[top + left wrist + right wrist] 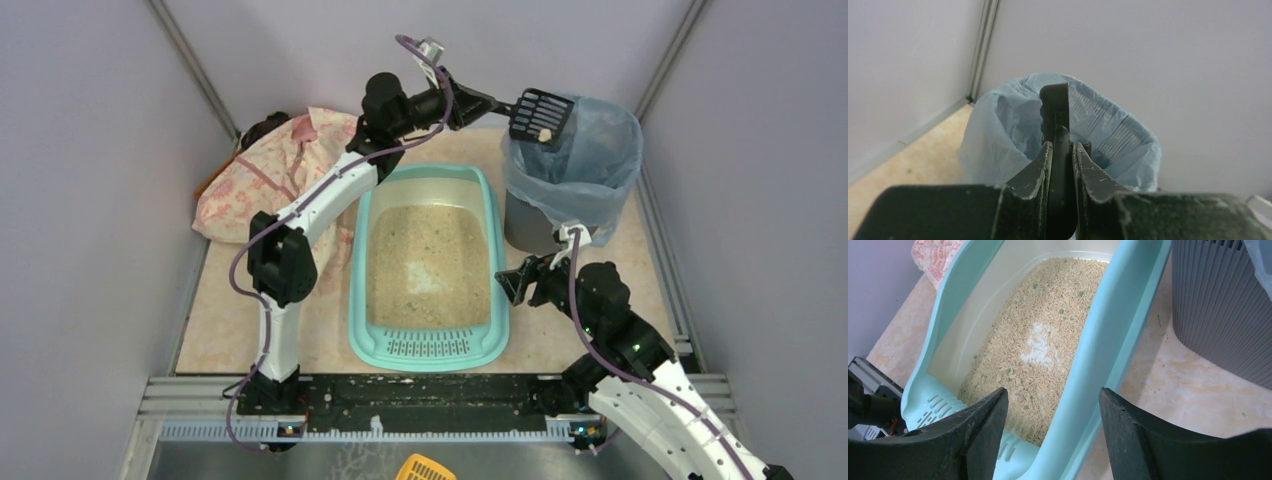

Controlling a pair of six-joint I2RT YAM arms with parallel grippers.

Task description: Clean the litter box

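Note:
The turquoise litter box [430, 345] lies mid-floor, its cream inside holding beige litter [430, 260] with a pale patch; the slotted grille faces my arms. My left gripper [478, 100] is raised at the back, shut on the handle of a black slotted scoop [541, 113] that hangs over the bag-lined bin [585, 165]. A small pale lump rests in the scoop. In the left wrist view the left gripper [1062, 150] clamps the scoop [1054, 107] edge-on. My right gripper [513, 281] stands open beside the box's right rim [1108, 335], and in its own view the right gripper [1053, 395] straddles that rim without touching.
The grey bin [1223, 305] with its blue bag [1008, 130] stands at the back right, close to the box. A pink floral cloth [280, 170] lies at the back left. A yellow scoop [425, 468] sits below the base rail. Grey walls enclose three sides.

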